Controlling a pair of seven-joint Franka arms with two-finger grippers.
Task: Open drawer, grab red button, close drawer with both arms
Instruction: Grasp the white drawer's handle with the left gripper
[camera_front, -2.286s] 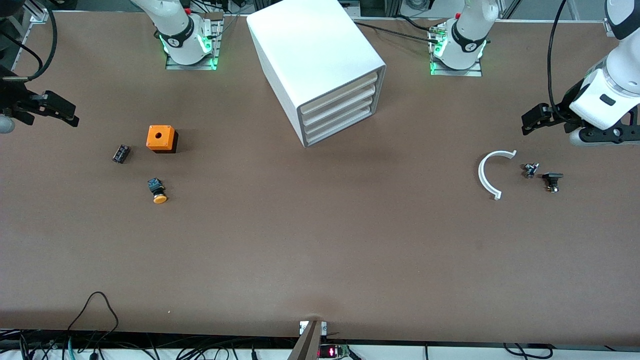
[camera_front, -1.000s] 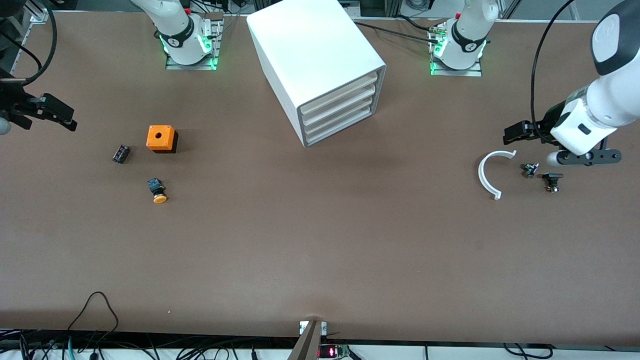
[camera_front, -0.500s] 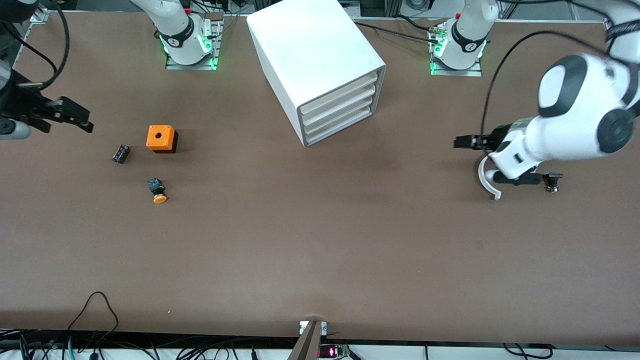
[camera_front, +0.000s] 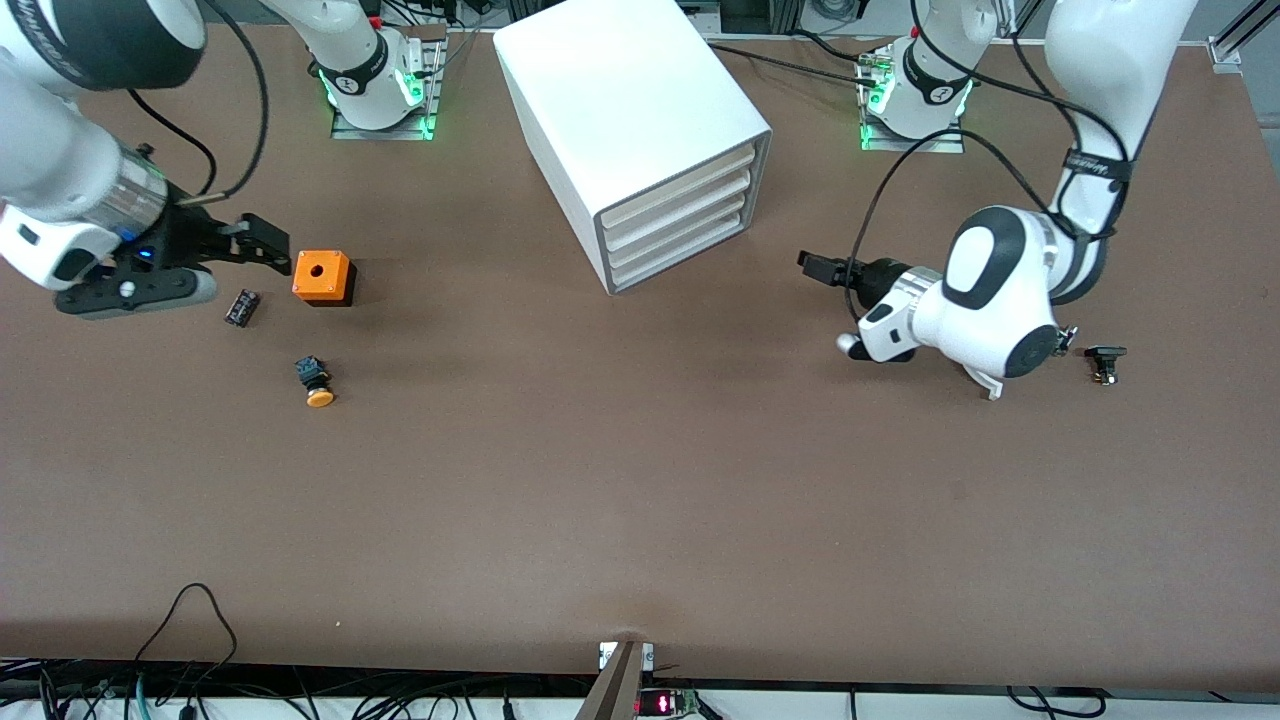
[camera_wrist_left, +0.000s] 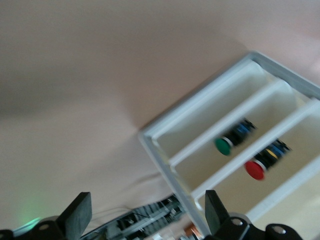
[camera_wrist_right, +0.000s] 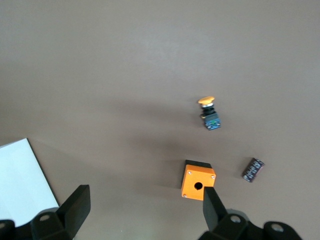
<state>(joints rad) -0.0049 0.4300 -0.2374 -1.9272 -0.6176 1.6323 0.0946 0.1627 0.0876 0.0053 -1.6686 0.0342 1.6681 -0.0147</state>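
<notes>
White cabinet (camera_front: 640, 130) mid-table, four drawers (camera_front: 675, 215) all pushed in. Red-capped button (camera_wrist_left: 256, 169) visible through cabinet's open front, lying in a drawer beside green-capped button (camera_wrist_left: 226, 145). Left gripper (camera_front: 822, 270) over bare table near drawer fronts, fingers wide, empty. Right gripper (camera_front: 262, 243) beside orange cube (camera_front: 322, 277), fingers wide, empty.

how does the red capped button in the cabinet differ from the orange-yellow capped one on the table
The red-capped push button lies in a drawer of the white box cabinet; the orange-yellow-capped push button lies bare on the brown table, toward the right arm's end. Their cap colours differ. Both lie on their sides, with dark bodies.
</notes>
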